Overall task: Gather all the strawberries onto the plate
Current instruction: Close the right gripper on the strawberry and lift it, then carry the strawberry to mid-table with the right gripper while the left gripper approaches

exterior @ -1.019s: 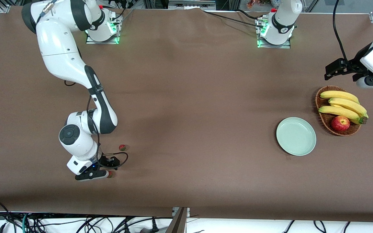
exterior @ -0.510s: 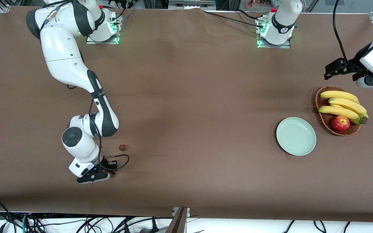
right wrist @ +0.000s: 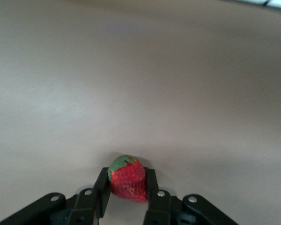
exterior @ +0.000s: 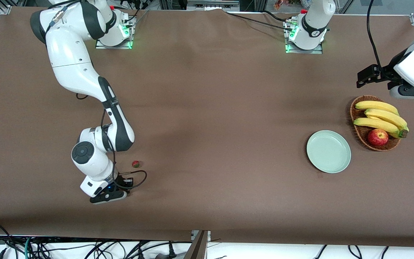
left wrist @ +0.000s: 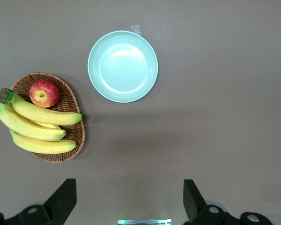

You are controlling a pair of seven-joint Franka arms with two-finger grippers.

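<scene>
Brown tabletop; right gripper (right wrist: 127, 194) clamps a red, green-capped strawberry (right wrist: 128, 178).

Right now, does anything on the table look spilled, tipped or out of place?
Nothing stands out. The plate sits flat and bare beside the basket. One strawberry lies loose on the table; another sits between the right end effector's fingers. The left end effector waits open above the basket.

The right gripper (exterior: 119, 194) shifted slightly in the lower left of the front view and covered the strawberry (right wrist: 128, 178), closing on it. The left gripper (exterior: 363, 75) stayed nearly still at the right edge.
</scene>
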